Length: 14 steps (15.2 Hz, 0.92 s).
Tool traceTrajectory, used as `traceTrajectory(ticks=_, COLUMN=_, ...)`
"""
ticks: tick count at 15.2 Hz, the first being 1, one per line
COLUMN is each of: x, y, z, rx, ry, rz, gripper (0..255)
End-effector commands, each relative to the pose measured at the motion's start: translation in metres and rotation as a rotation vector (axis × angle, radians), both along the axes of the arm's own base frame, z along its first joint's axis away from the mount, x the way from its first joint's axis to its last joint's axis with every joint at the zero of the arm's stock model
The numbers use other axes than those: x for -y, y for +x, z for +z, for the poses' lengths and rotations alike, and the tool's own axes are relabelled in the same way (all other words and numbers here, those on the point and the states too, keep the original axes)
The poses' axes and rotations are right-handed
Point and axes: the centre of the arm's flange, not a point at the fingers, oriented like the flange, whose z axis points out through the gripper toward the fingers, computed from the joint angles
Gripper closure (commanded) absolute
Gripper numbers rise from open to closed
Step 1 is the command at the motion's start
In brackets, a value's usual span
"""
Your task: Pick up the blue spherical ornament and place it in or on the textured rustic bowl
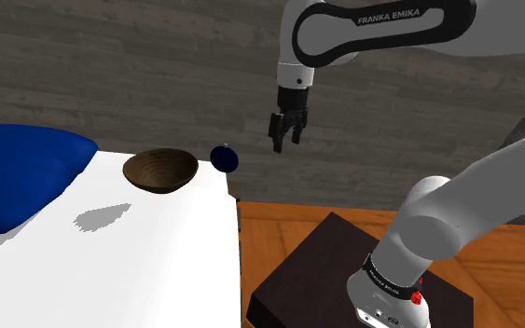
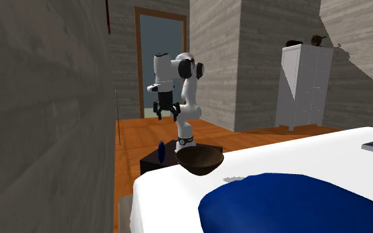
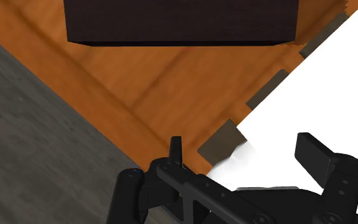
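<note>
A dark blue spherical ornament (image 1: pixel 224 157) rests at the far corner of the white bed surface (image 1: pixel 139 261), just to the right of a brown textured bowl (image 1: pixel 160 170) in the shoulder view. My black gripper (image 1: pixel 285 136) hangs in the air above and to the right of the ornament, past the bed's edge, open and holding nothing. From the second exterior view the bowl (image 2: pixel 199 159) sits near the bed corner, the ornament (image 2: pixel 162 151) is beside it, and the gripper (image 2: pixel 165 111) is higher up behind them. In the wrist view the fingertips (image 3: pixel 176 151) stand apart over the bed's corner (image 3: pixel 323 83).
A blue cushion (image 1: pixel 18 172) covers the bed's left side in the shoulder view. The dark stand (image 1: pixel 344 270) sits on an orange wood floor (image 1: pixel 288 210). Grey plank walls close in behind. A white wardrobe (image 2: pixel 304 86) and a doorway (image 2: pixel 159 63) stand further off.
</note>
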Motion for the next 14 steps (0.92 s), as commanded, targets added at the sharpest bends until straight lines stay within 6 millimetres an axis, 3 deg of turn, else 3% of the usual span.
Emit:
traceTrajectory(ticks=1, x=-0.008, y=0.024, z=-0.01, rx=0.017, ry=0.001, rz=0.032, gripper=0)
traceTrajectory(ticks=12, x=-0.062, y=0.138, z=-0.05, rx=0.104, ry=0.003, rz=0.199, gripper=0)
traceTrajectory(ticks=14, x=-0.062, y=0.139, z=-0.056, rx=0.105, ry=0.003, rz=0.2, gripper=0)
